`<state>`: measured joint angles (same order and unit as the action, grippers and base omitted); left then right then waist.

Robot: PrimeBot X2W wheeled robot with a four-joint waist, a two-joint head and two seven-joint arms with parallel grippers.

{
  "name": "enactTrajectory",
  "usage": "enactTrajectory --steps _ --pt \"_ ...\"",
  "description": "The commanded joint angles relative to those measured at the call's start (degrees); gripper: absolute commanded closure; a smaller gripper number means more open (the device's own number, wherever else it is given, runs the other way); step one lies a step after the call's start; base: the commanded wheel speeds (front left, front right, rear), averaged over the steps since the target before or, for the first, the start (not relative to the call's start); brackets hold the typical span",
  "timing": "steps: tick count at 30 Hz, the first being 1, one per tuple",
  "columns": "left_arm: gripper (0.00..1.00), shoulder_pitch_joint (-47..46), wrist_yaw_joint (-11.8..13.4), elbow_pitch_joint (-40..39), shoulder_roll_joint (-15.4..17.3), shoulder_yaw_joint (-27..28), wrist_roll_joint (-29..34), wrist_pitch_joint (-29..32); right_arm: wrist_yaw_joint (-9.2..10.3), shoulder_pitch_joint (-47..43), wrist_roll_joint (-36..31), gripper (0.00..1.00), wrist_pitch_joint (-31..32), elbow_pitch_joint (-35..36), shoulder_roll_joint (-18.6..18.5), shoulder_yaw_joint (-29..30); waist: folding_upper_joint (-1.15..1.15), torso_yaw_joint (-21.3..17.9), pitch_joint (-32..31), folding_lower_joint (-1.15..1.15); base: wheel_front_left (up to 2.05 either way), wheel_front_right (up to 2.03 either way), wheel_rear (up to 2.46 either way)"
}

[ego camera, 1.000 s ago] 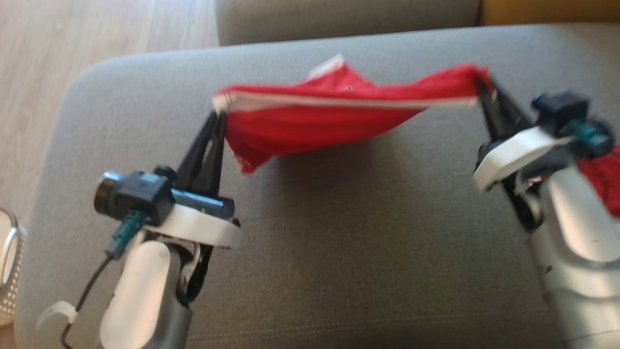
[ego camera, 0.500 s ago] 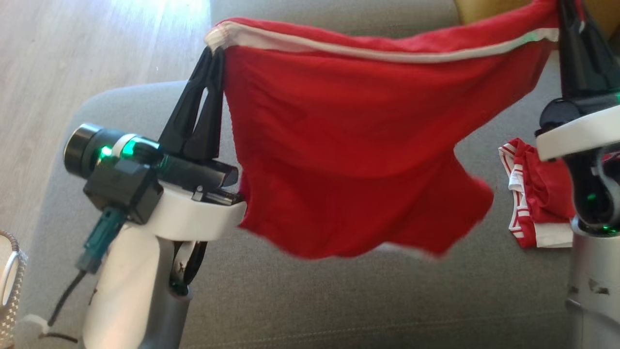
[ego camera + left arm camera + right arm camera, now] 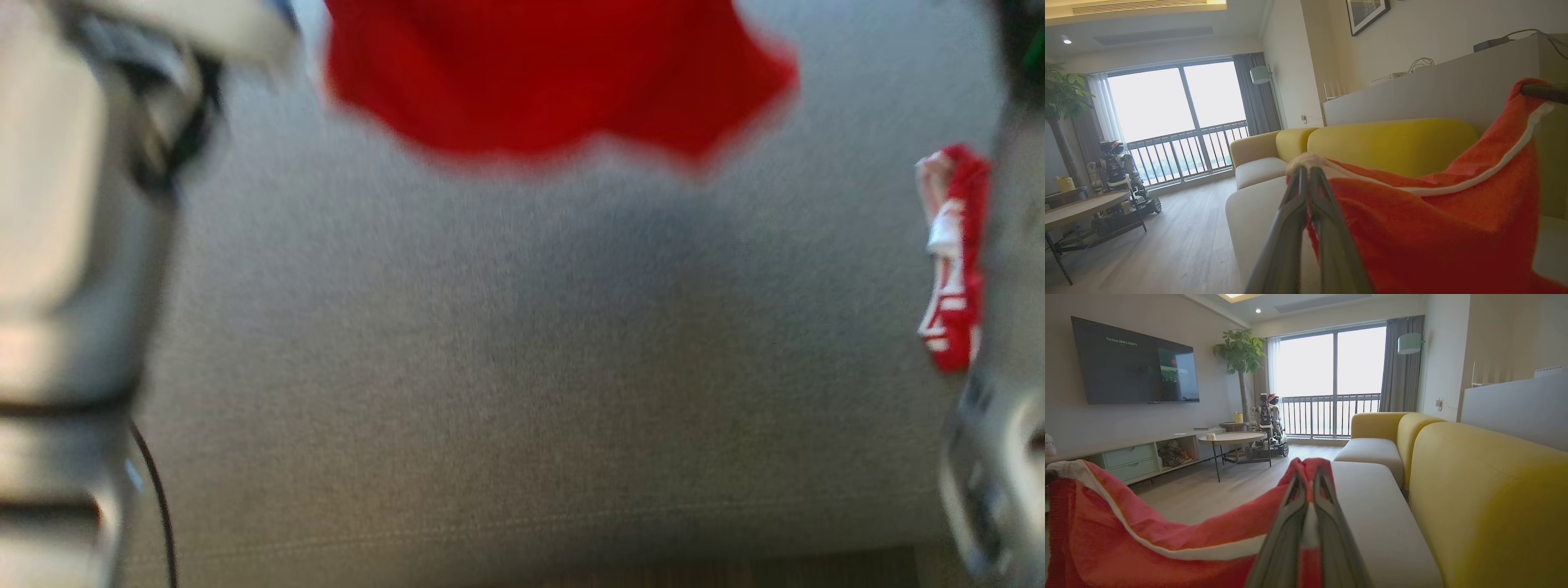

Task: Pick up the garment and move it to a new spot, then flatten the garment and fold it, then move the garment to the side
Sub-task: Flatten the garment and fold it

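Red cloth garment (image 3: 555, 82), white-banded, hangs spread above the grey fabric sofa seat (image 3: 522, 367), not touching. Left gripper (image 3: 1308, 171) and right gripper (image 3: 1308, 471) each clench a waistband corner, likely so it drapes flat for laying.

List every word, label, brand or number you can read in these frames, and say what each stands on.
"The King": small white text at the upper left of the television screen; the bracketed characters after it are too small to read.
Red garment: a plain white band, no lettering visible.
Red-and-white garment on the sofa seat: too blurred to show any text.
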<state>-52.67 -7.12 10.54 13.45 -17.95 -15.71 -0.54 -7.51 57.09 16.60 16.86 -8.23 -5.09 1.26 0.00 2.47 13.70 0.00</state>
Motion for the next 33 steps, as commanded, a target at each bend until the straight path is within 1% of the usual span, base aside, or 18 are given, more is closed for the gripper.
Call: enactTrajectory --steps 1,4,6,8,11,13,14,18,21,24,26,29,33 --pt "1.00 -7.70 -0.33 0.64 3.01 0.59 -0.16 -1.67 0.02 6.77 -0.89 1.00 -2.55 -1.34 -0.25 -0.69 0.00 0.71 9.42 0.00 0.00 0.00 0.00" --pt "1.00 -16.76 -0.34 7.19 3.57 -1.02 -1.67 -4.56 0.02 16.27 -2.63 1.00 -8.44 -9.85 -0.29 0.37 0.00 0.94 13.68 0.00 0.00 0.00 0.00" --pt "1.00 -21.21 -0.35 11.44 3.68 -2.03 -1.67 -6.99 0.02 20.72 -3.33 1.00 -12.65 -15.43 0.06 2.00 0.00 1.26 15.77 0.00 0.00 0.00 0.00" --pt "1.00 -24.28 -0.35 15.84 3.55 -2.77 -1.28 -9.44 0.02 23.60 -4.75 1.00 -16.75 -20.52 0.42 3.78 0.00 1.52 17.74 0.00 0.00 0.00 0.00" --pt "1.00 -25.51 -0.35 22.00 2.85 -5.21 -1.06 -11.69 0.02 24.09 -5.27 1.00 -21.10 -28.17 1.43 4.96 0.00 1.71 19.67 0.00 0.00 0.00 0.00" --pt "1.00 -24.58 -0.35 24.77 2.07 -7.76 -2.84 -12.58 0.02 22.84 -4.92 1.00 -22.65 -32.97 1.83 4.14 0.00 1.83 20.59 0.00 0.00 0.00 0.00" --pt "1.00 -24.58 -0.35 24.77 2.07 -7.76 -2.84 -12.58 0.02 22.84 -4.92 1.00 -22.65 -32.97 1.83 4.14 0.00 1.83 20.59 0.00 0.00 0.00 0.00" --pt "1.00 -20.89 -0.36 28.77 1.97 -12.77 -5.39 -13.89 0.02 18.57 -3.90 1.00 -24.43 -41.60 2.10 1.75 0.00 2.28 20.75 0.00 0.00 0.00 0.00" --pt "1.00 -16.82 -0.36 30.15 1.90 -16.37 -7.21 -14.30 0.02 15.56 -2.60 1.00 -24.84 -46.59 2.16 0.00 0.00 2.68 19.55 0.00 0.00 0.00 0.00" --pt "1.00 -12.14 -0.36 30.54 2.60 -19.73 -7.99 -14.41 0.02 12.64 -1.14 1.00 -24.63 -50.60 2.16 -1.14 0.00 2.83 17.57 0.00 0.00 0.00 0.00" --pt "1.00 -8.77 -0.36 30.19 3.25 -20.41 -7.76 -14.43 0.02 10.73 -0.43 1.00 -24.18 -53.02 1.89 -1.71 0.00 2.78 15.92 0.00 0.00 0.00 0.00" --pt "1.00 -3.33 -0.36 29.84 2.93 -19.58 -8.92 -14.44 0.02 8.31 -1.09 1.00 -22.66 -56.29 0.92 -4.10 0.00 2.56 13.39 0.00 0.00 0.00 0.00" --pt "1.00 2.01 -0.36 29.28 2.89 -19.99 -7.49 -14.44 0.02 6.37 -0.99 1.00 -20.07 -59.23 -0.26 -6.71 0.00 2.53 10.14 0.00 0.00 0.00 0.00"
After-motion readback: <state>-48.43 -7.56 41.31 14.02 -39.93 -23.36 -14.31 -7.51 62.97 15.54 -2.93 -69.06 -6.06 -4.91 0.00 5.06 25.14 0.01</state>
